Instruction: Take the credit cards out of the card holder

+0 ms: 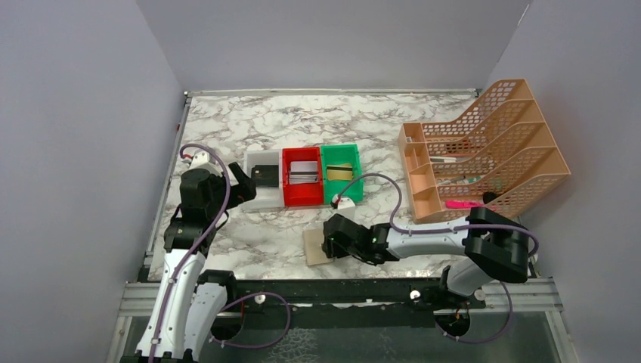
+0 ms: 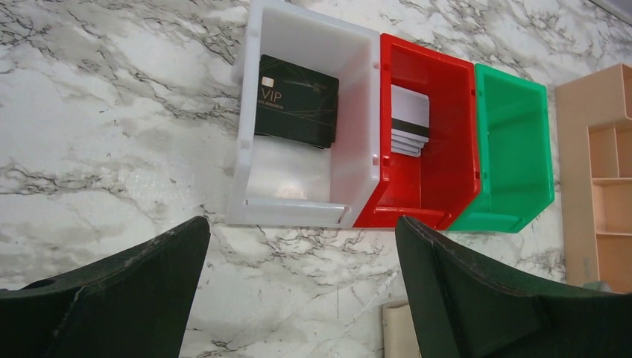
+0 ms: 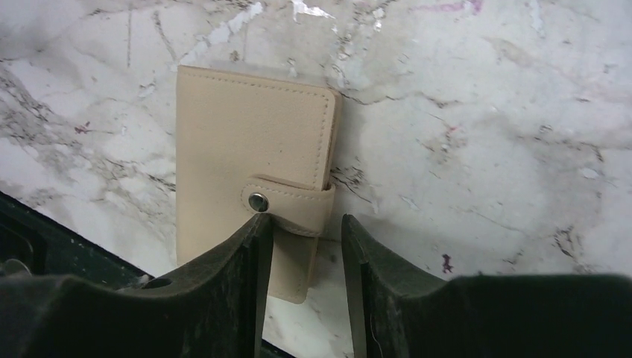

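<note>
One tan card holder (image 3: 253,142) lies flat on the marbled table (image 1: 227,121), folded shut with its single snap tab (image 3: 294,209) fastened; in the top view it sits at the lower middle of the frame (image 1: 316,246), at the table's near edge. No cards show from it while it is shut. The right gripper (image 3: 302,224) hangs right over the tab end, its two fingers a narrow gap apart with the tab showing between them; whether they touch it cannot be told. The left gripper (image 2: 302,224) has its fingers spread wide and holds nothing, poised above bare table just left of a row of three bins. The white bin (image 2: 358,89) holds a black VIP card (image 2: 296,101), the red bin (image 2: 454,134) a small stack of pale striped cards (image 2: 410,119) too tightly stacked to count, and the green bin (image 2: 522,142) shows a yellowish item (image 1: 341,171) in the top view. One peach mesh desk organiser (image 1: 484,151) stands at the right.
</note>
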### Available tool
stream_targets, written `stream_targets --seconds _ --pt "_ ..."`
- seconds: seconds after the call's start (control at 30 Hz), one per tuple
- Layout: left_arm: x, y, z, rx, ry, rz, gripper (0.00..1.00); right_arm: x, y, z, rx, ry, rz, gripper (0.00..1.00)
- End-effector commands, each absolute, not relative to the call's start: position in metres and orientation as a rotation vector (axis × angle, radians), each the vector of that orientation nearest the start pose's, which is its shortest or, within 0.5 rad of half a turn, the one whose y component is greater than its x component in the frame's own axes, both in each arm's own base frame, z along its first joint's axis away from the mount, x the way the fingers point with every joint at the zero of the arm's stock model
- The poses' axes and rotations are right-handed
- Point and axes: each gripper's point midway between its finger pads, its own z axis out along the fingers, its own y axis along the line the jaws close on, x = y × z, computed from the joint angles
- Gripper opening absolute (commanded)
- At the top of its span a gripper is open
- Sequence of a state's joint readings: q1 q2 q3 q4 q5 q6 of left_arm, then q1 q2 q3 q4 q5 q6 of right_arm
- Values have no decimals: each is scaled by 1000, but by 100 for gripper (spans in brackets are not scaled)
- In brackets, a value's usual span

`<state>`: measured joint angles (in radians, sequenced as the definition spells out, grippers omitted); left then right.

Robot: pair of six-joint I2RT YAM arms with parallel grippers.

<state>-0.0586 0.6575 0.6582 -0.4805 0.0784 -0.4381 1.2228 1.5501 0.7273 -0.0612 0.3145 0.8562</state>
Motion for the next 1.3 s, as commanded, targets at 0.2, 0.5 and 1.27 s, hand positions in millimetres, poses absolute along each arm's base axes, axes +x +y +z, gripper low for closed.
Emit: stream_targets --seconds 0.2,0.5,1.27 --pt "259 -54 195 -280 2021 -430 99 146 306 52 -355 2424 497 54" --pt "263 -76 172 -189 2151 -541 99 147 329 62 -492 2399 537 56" --pt "197 -181 78 -215 2241 -890 78 141 316 -4 -531 2492 248 42"
